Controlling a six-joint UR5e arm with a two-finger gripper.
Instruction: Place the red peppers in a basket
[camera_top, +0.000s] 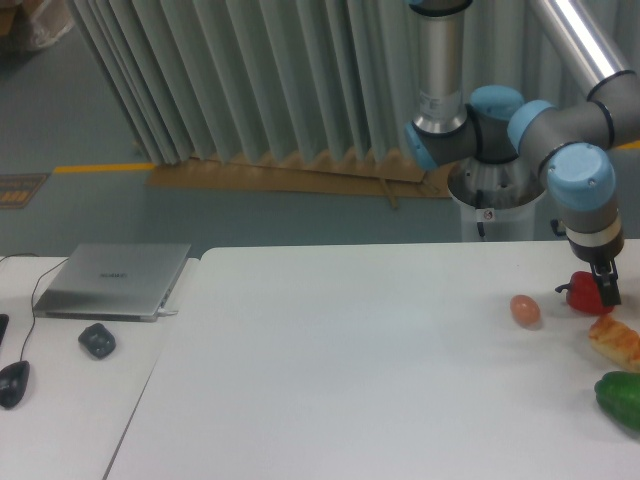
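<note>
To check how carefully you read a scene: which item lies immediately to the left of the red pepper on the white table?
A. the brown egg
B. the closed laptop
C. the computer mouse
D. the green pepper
A: the brown egg lies just left of the red pepper, with nothing between them on the table.

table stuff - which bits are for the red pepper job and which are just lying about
For the job:
red pepper
gripper, down at the pepper; grip unclear
no basket in view

Lying about:
brown egg
green pepper
pastry-like piece
laptop
mouse
</note>
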